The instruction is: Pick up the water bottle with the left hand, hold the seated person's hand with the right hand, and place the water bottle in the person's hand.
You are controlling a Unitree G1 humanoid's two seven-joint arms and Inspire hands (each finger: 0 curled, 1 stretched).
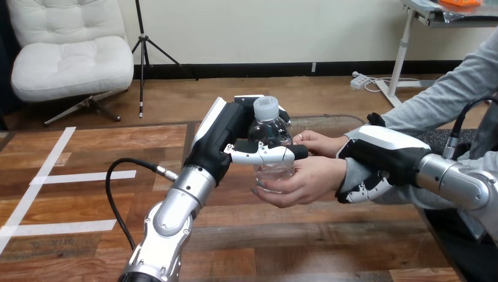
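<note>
Water bottle [271, 147] stands upright above the table [88, 235], clasped by the left hand [226, 141], whose fingers [264, 154] curl across its front. The person's hand [299, 182] cups its base. The right hand [387, 154] is wrapped round the person's wrist [351, 175], with its fingers curled under it.

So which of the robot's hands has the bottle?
The left hand, fingers curled round the bottle; the right hand is curled round the person's wrist instead.

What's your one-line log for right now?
left hand: shut on water bottle | right hand: shut on person's wrist | water bottle: upright, base in person's hand
</note>
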